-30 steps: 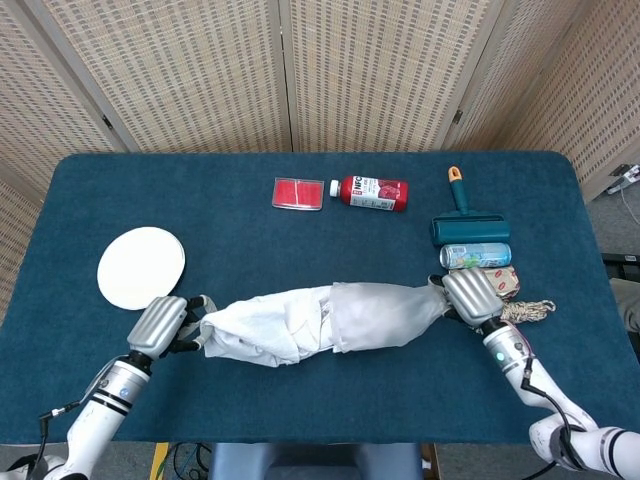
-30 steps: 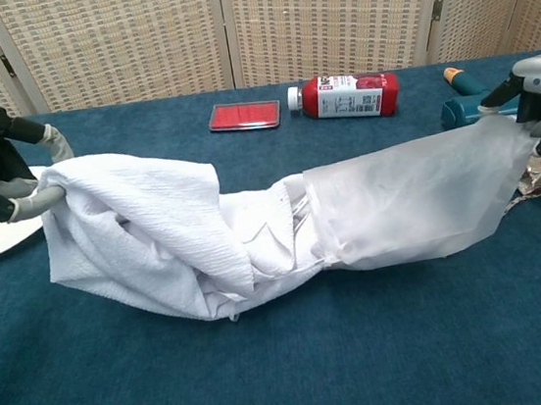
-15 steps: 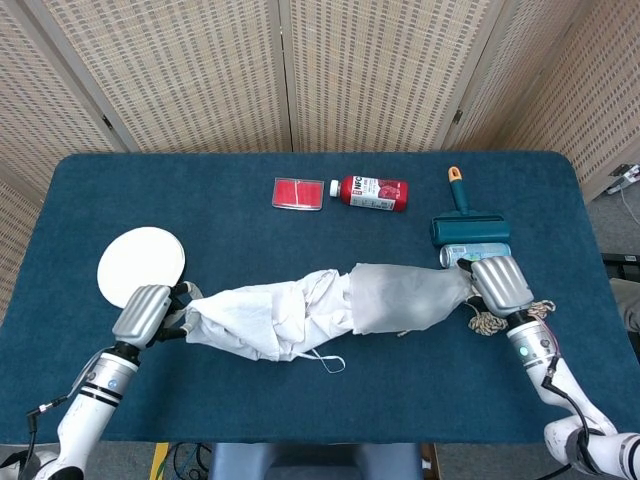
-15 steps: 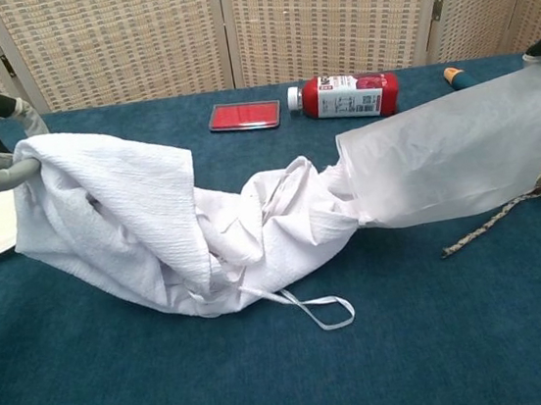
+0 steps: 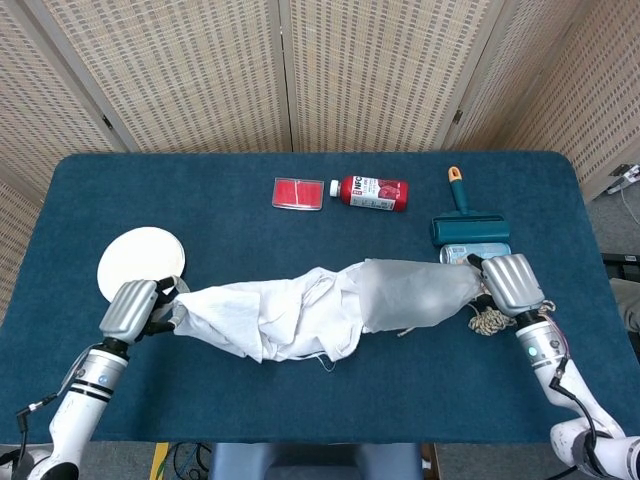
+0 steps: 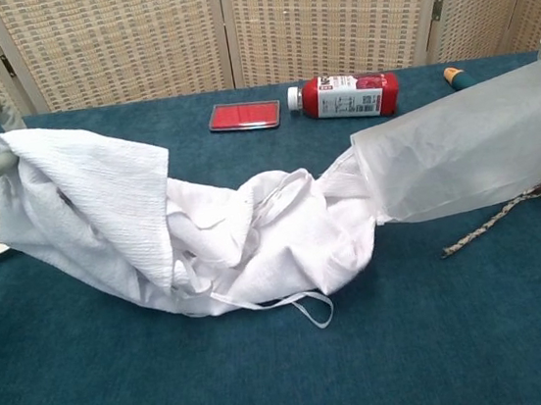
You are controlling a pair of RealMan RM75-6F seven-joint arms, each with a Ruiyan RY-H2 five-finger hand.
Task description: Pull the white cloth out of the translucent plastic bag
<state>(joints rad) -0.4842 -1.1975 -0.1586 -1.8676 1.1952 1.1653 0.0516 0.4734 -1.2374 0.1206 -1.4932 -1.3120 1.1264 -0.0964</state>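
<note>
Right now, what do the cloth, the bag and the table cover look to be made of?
White cloth: woven fabric, matte, with a crinkled texture and soft folds, probably cotton. Plastic bag: thin frosted plastic film, translucent, smooth with a slight sheen. Table cover: dark blue textile, matte and finely napped, possibly felt.

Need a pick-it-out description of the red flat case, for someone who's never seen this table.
Start at the blue table's far edge, middle. A red bottle lies there on its side; the red case sits just left of its white cap. It is the only flat, rectangular red thing.
</note>
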